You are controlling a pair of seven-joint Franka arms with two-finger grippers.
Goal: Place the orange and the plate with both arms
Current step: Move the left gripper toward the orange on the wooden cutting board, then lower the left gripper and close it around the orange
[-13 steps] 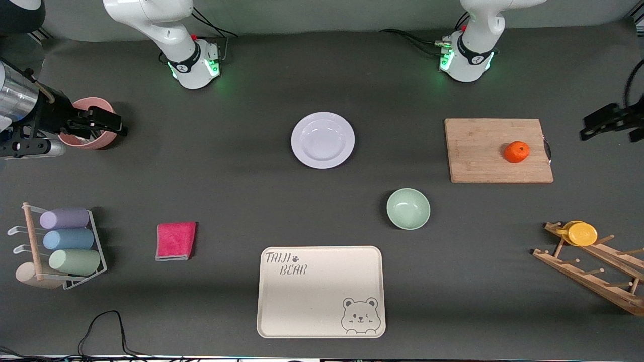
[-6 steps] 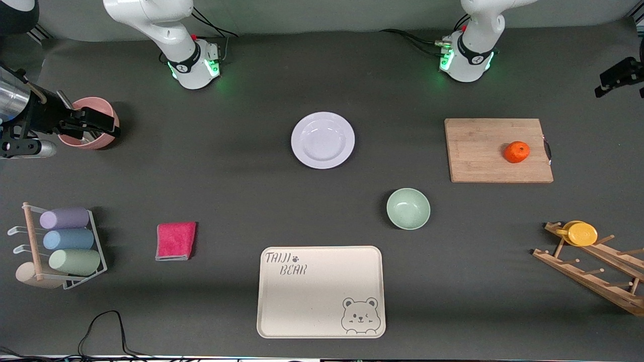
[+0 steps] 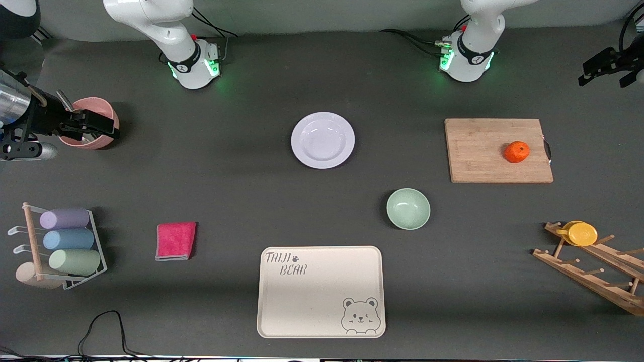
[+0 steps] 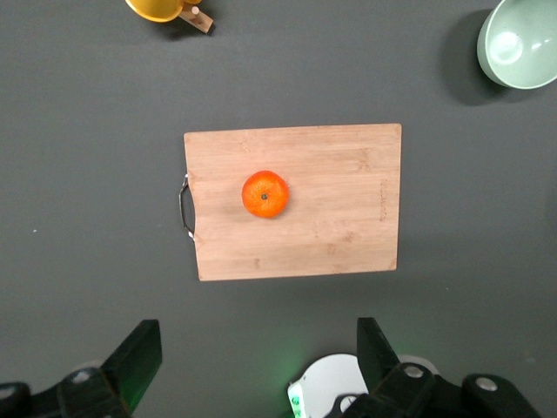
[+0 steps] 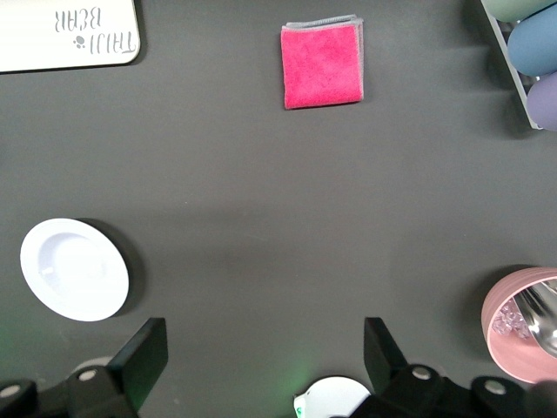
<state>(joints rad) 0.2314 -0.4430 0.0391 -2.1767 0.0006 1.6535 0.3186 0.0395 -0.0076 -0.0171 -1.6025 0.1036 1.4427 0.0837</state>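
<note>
The small orange [image 3: 516, 152] sits on a wooden cutting board [image 3: 483, 151] toward the left arm's end of the table. It also shows in the left wrist view [image 4: 265, 193]. The white plate [image 3: 322, 140] lies on the mat mid-table, between the two bases, and shows in the right wrist view [image 5: 74, 269]. My left gripper [image 3: 604, 69] is open and empty, high in the air at the table's end beside the board [image 4: 257, 366]. My right gripper [image 3: 103, 126] is open and empty, high over the pink cup [image 3: 93, 108] [image 5: 261, 361].
A pale green bowl [image 3: 408, 208] stands nearer the camera than the plate. A beige bear tray [image 3: 282, 301] lies at the front edge. A pink cloth [image 3: 175, 241], a wire rack of pastel cups [image 3: 65, 246] and a wooden rack with a yellow cup [image 3: 582, 234] stand around.
My left gripper has swung from beside the cutting board toward the bases' edge of the table. My right gripper has shifted slightly outward over the pink cup. Objects have not moved.
</note>
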